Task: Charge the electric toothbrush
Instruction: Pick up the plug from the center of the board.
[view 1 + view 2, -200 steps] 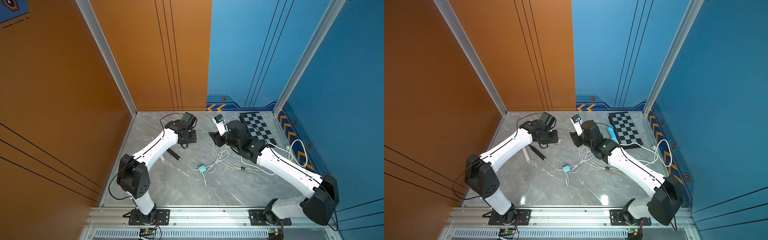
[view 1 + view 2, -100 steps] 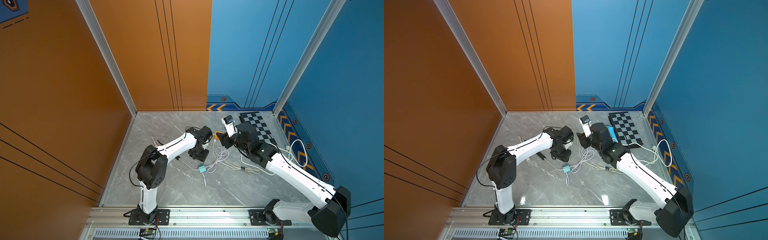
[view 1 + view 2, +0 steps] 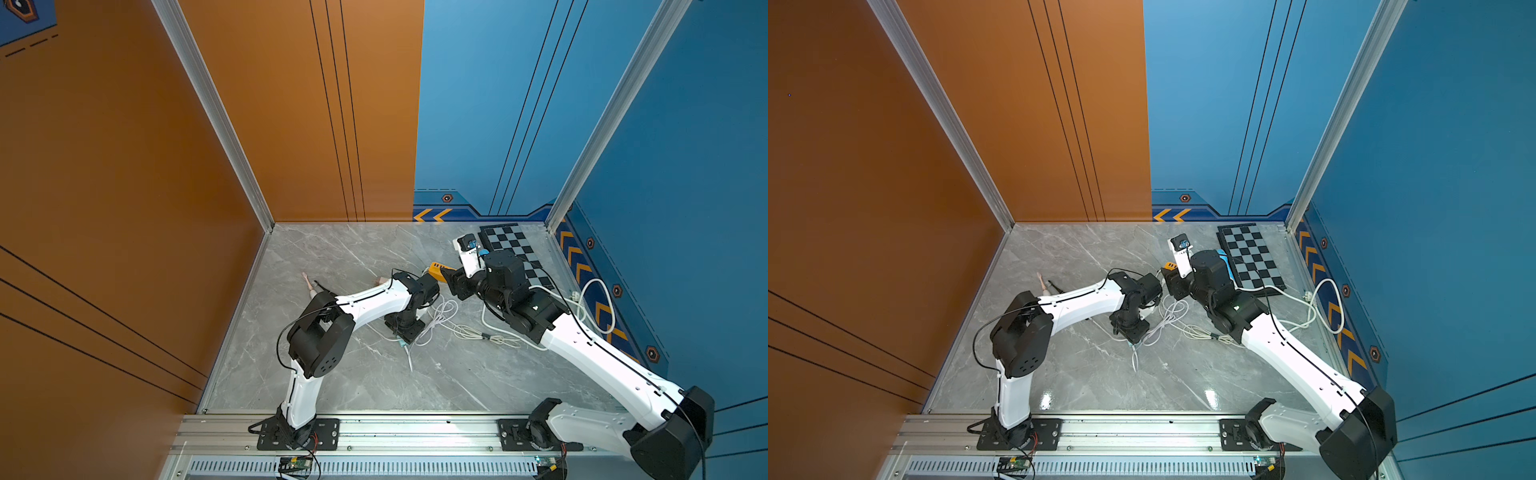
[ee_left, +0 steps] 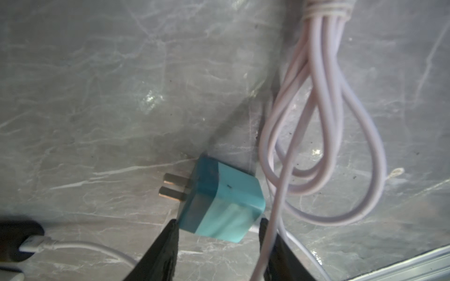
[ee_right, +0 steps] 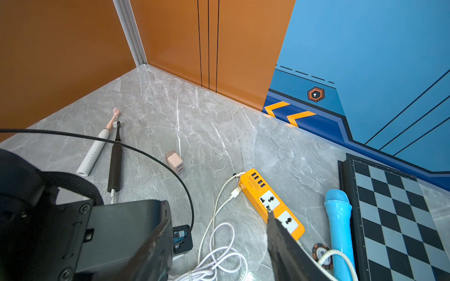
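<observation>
Two electric toothbrushes lie side by side at the back left: a white one with a pink head (image 5: 93, 153) and a black one (image 5: 115, 165); the left arm partly hides them in both top views. My left gripper (image 4: 219, 233) is open and points down at a teal plug adapter (image 4: 221, 199) on the floor. One black finger stands on each side of the adapter's near end. My right gripper (image 5: 219, 231) is open and empty above loose white cable (image 5: 219, 243), beside the orange power strip (image 5: 270, 204). A pink adapter (image 5: 174, 161) lies between the toothbrushes and the strip.
A blue toy microphone (image 5: 338, 219), a poker chip (image 5: 321, 255) and a checkerboard (image 3: 515, 249) sit at the back right. A looped white cable bundle (image 4: 323, 97) lies right beside the teal adapter. The strip's thick white cord (image 3: 598, 299) curls along the right wall.
My left arm has swung from the back left, near the toothbrushes, forward and down over the teal adapter. My right gripper has shifted right toward the power strip. Both jaws have widened slightly.
</observation>
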